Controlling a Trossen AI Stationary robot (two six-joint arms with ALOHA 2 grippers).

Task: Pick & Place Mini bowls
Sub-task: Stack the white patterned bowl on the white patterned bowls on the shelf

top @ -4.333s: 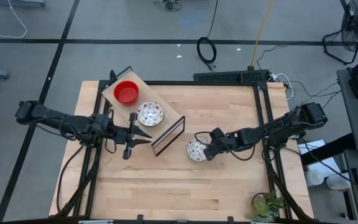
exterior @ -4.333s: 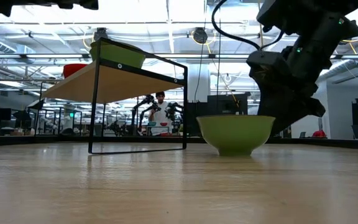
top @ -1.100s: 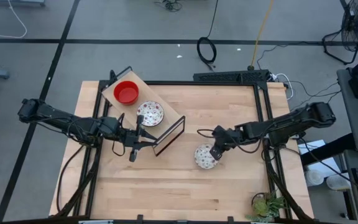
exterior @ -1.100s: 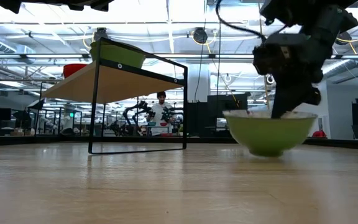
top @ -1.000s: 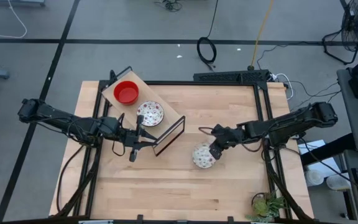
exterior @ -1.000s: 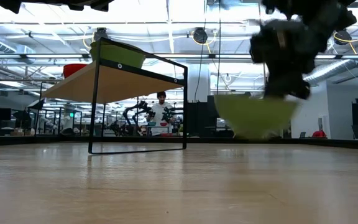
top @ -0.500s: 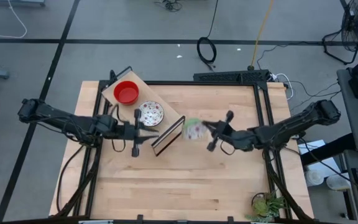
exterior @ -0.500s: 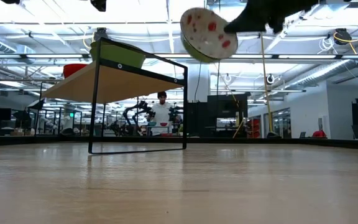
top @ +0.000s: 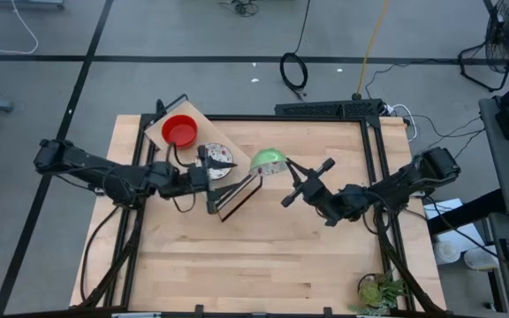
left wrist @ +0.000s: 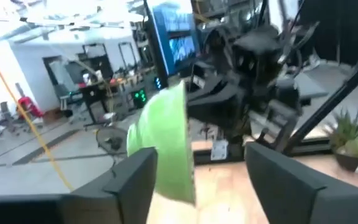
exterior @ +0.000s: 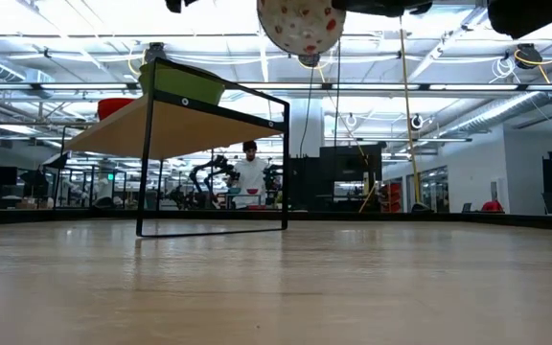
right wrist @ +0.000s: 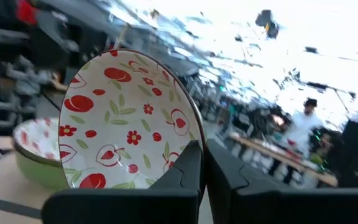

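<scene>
From above, the right hand (top: 283, 170) is pinched shut on the rim of a small round bowl (top: 268, 160) – green outside – held in the air just beside the end of a raised wooden shelf (top: 162, 126) with a thin black frame. On the shelf stand a glossy red bowl (top: 181, 131) and a white flowered bowl (top: 215, 161). The left hand (top: 212, 172) is over that flowered bowl, its fingers spread and holding nothing. The worktop (top: 272, 247) is pale wood with visible grain.

In the low view the held bowl (exterior: 300, 26) hangs high, tilted, showing white with red marks.

The left wrist view shows it edge-on (left wrist: 166, 149), smooth green.

The right wrist view shows its inside (right wrist: 123, 121) – red flowers, green leaves – with the rim between the closed fingers (right wrist: 185, 171).
</scene>
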